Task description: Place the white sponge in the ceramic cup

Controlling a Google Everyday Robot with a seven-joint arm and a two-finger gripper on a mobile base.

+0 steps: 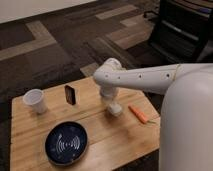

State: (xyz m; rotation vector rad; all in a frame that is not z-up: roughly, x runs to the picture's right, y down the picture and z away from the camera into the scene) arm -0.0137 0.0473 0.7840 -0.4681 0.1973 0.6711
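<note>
The white ceramic cup (35, 100) stands upright at the far left of the wooden table (30, 142). The white sponge (115, 109) is up off the table, right of the middle. My gripper (112, 103) points down from the white arm and holds the sponge.
A dark blue round plate (66, 142) with a white pattern lies at the front left. A small dark upright block (70, 94) stands between cup and arm. A thin orange stick (138, 114) lies right of the sponge. A black chair (182, 30) stands behind.
</note>
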